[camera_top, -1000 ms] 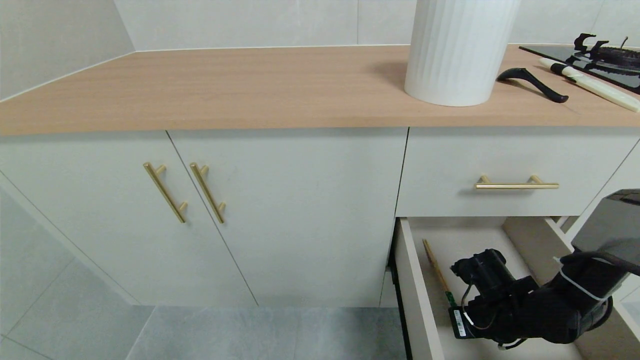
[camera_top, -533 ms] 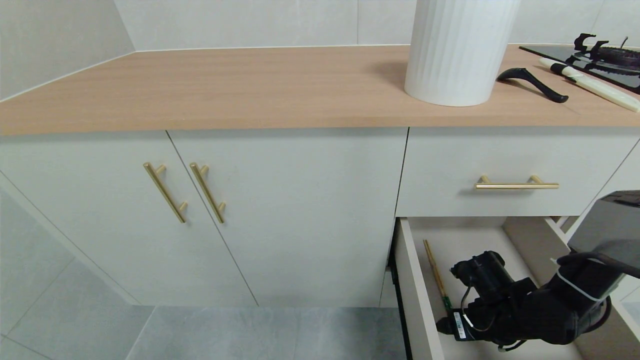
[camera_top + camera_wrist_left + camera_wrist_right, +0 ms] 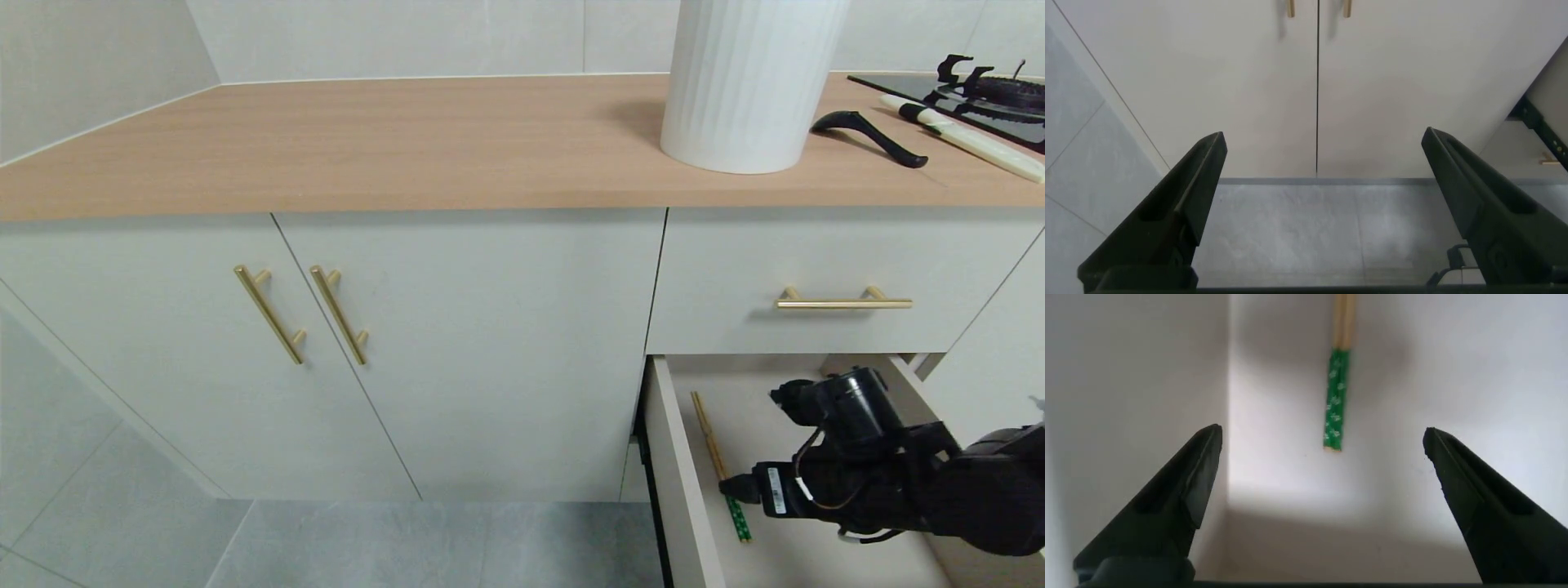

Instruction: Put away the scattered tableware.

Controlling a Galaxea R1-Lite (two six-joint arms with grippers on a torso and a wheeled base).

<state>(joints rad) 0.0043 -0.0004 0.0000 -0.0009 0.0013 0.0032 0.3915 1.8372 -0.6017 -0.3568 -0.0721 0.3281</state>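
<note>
A pair of wooden chopsticks (image 3: 718, 465) with green ends lies on the floor of the open lower drawer (image 3: 678, 474), along its left wall. In the right wrist view the chopsticks (image 3: 1337, 392) lie free, just past my right gripper (image 3: 1323, 498), which is open and empty. In the head view the right gripper (image 3: 739, 488) hovers over the drawer beside the chopsticks' green tip. On the worktop at the right lie a black-handled utensil (image 3: 869, 136) and a cream-handled knife (image 3: 963, 137). My left gripper (image 3: 1323, 204) is open, low in front of the cabinet doors.
A tall white ribbed container (image 3: 747, 82) stands on the wooden worktop (image 3: 367, 139). A black hob (image 3: 980, 94) sits at the far right. The upper drawer (image 3: 841, 278) is closed, its brass handle above the open drawer. Grey tiled floor (image 3: 1315, 229) lies below the left gripper.
The right arm has lifted, uncovering the green end of the chopsticks in the drawer. Worktop items have not moved.
</note>
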